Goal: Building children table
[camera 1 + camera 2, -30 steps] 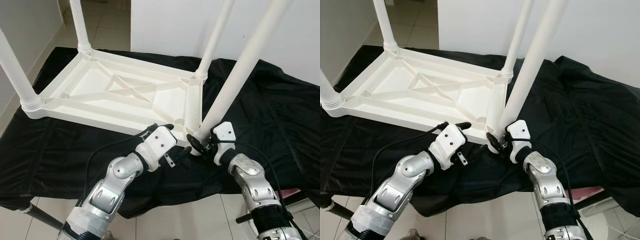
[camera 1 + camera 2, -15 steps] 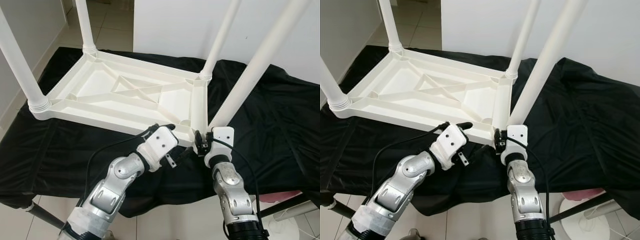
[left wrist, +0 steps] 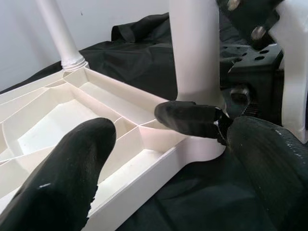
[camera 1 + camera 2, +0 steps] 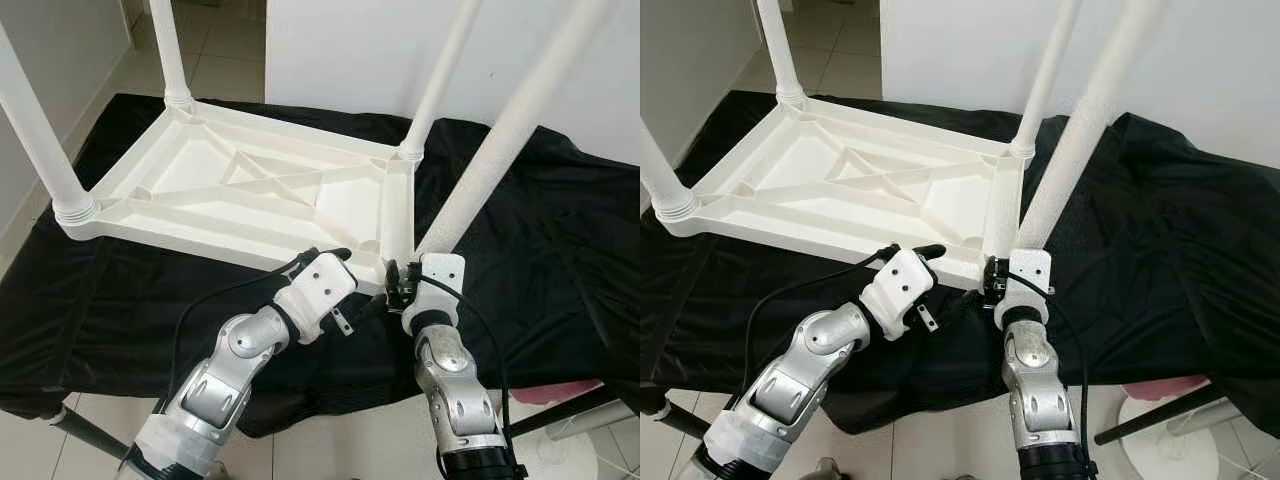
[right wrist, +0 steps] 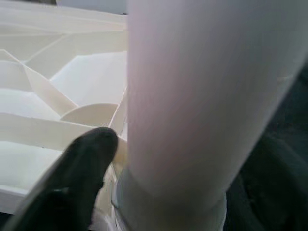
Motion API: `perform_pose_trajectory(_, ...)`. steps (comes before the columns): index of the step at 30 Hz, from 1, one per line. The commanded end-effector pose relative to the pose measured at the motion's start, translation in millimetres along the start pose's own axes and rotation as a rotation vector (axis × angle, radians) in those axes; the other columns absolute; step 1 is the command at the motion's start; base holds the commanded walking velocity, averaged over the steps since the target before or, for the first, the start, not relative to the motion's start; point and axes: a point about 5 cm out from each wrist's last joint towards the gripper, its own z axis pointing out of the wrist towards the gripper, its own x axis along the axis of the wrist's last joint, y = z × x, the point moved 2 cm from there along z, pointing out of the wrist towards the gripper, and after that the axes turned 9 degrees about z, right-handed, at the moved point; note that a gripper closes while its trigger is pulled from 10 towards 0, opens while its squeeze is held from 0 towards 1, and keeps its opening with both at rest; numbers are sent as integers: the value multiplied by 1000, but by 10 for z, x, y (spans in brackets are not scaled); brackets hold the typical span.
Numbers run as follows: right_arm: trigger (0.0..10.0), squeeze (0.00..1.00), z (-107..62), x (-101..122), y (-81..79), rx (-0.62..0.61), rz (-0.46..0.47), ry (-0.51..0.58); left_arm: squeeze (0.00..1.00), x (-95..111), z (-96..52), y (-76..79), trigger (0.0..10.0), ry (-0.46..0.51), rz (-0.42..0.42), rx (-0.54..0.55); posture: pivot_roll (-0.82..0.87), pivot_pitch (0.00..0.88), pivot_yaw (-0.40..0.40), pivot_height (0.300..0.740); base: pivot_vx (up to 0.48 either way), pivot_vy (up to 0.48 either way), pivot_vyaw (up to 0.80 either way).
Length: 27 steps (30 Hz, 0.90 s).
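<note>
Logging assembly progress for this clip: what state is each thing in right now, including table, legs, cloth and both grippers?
White plastic tabletop: upside down on the cloth, ribs facing up.
Near right leg: leaning, foot at the corner socket, not gripped.
Three other legs: standing in their sockets.
Black cloth: spread under the table, wrinkled.
Right gripper: open around the near right leg.
Left gripper: open, beside the near corner.

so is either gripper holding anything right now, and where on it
The right gripper is open around the white table leg at its base, by the tabletop's near corner socket, holding nothing. The left gripper is open beside that corner, holding nothing.
</note>
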Motion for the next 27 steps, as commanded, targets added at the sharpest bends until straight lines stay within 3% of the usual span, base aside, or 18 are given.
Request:
perform_pose_trajectory(1,10000,1000,-31,11,-15,5,41,13,0,30,15,52,10000,10,5,-35,8,49,-98,740,0,0,0)
perform_pose_trajectory(10,10000,996,-54,15,106,137,54,33,0,23,13,58,10000,9,1,-35,-6,57,-91,740,0,0,0)
perform_pose_trajectory(11,10000,682,-61,8,123,158,51,28,0,23,11,63,10000,9,-2,-36,-7,57,-91,740,0,0,0)
perform_pose_trajectory(12,10000,0,-71,10,136,180,43,29,0,27,6,69,10000,9,-3,-37,-10,61,-90,740,0,0,0)
perform_pose_trajectory(19,10000,0,-4,93,318,329,-28,33,0,16,-30,64,10000,7,7,-52,-27,74,-89,740,0,0,0)
perform_pose_trajectory(27,10000,0,117,178,397,455,-85,24,0,72,-69,55,10000,52,-22,-104,-29,67,-93,740,0,0,0)
